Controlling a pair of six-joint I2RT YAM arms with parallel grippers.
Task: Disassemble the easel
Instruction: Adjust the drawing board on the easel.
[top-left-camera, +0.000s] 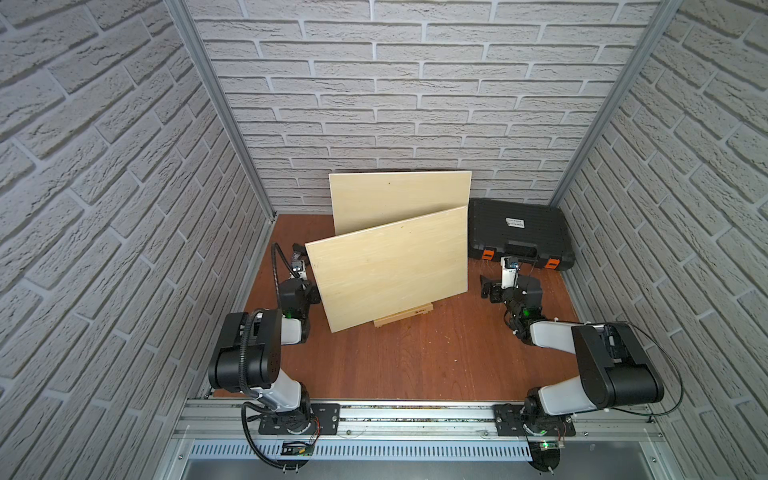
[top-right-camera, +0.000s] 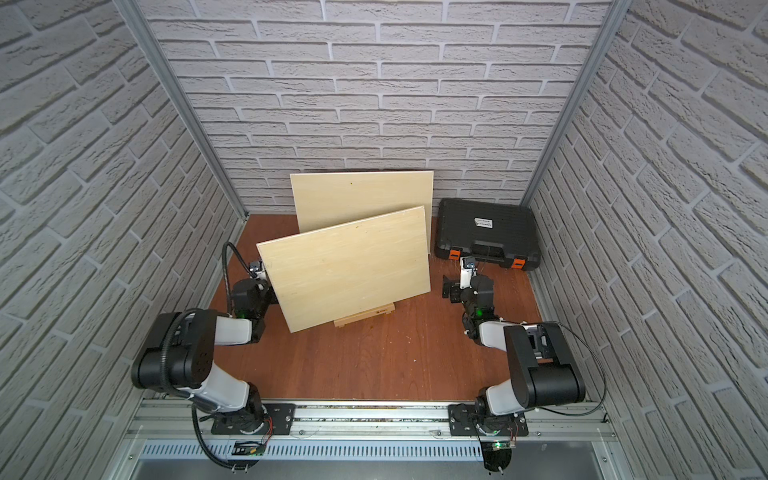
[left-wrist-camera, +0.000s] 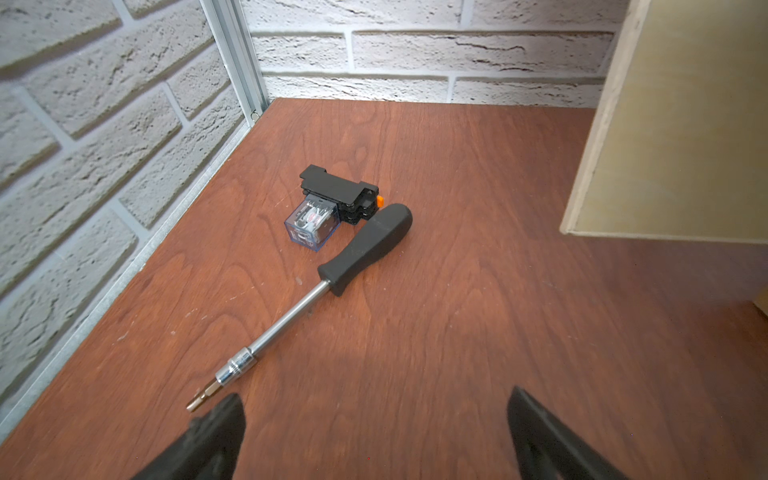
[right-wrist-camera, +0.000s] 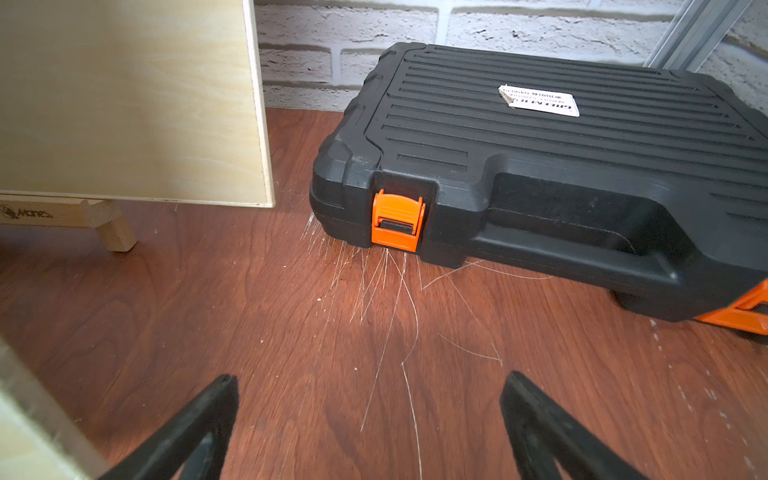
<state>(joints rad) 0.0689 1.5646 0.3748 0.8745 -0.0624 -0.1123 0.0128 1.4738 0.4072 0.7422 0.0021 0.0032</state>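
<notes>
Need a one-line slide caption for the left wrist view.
Open left gripper faces a screwdriver and a relay on the table, beside the plywood board.

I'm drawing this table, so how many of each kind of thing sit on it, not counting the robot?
wooden boards: 2
wooden easels: 2
black tool case: 1
screwdriver: 1
small electrical part: 1
Total: 7
</notes>
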